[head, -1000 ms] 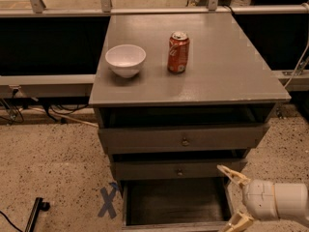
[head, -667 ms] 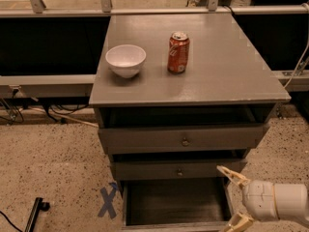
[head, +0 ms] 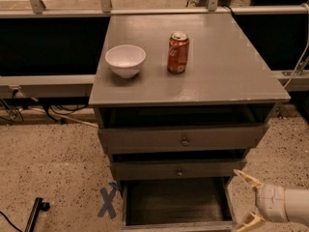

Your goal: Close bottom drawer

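The bottom drawer (head: pixel 176 207) is pulled out at the foot of the grey cabinet (head: pixel 193 57); its dark inside shows and its front edge lies along the lower edge of the view. The knob is out of view. My gripper (head: pixel 247 198) is at the lower right, just beside the drawer's right side wall, with its two tan fingers (head: pixel 246 178) spread wide apart and nothing between them.
Above it sit the mid-width drawer (head: pixel 178 169) and the widest drawer (head: pixel 183 138), both slightly out. A white bowl (head: pixel 125 60) and a red soda can (head: pixel 178 52) stand on the cabinet top. A blue X mark (head: pixel 109 203) is on the speckled floor at left.
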You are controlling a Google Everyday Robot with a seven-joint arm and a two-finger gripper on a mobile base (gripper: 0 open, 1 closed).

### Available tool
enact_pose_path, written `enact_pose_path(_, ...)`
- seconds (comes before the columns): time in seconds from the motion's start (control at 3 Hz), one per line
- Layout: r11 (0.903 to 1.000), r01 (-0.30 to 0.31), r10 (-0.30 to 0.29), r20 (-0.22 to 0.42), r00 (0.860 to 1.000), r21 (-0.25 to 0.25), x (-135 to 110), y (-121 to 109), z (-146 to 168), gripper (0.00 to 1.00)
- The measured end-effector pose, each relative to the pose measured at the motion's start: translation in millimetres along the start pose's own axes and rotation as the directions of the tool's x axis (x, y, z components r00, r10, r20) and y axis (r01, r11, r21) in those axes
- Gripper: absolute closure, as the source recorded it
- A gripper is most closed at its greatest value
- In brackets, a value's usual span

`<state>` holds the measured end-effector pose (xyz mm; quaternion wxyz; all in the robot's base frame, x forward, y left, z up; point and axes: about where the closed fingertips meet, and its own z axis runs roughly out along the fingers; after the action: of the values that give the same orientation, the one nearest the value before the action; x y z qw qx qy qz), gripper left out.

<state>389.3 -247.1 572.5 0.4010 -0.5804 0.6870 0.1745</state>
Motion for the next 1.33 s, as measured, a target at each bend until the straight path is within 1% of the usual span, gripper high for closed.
enact_pose_path(0.33,1.0,-0.009,0.009,-0.011,1.0,-0.001,85,-2,4,0.0)
enact_pose_path(0.67,0.9976,-0.034,0.035,0.027,0.999,-0.06,157,10,25,0.0)
enact_pose_path(1.0,0.9976,-0.033,0.035,0.027,0.999,-0.06,157,10,25,0.0)
enact_pose_path(1.33,0.9965,-0.054,0.057,0.038,0.998,-0.064,169,16,56,0.0)
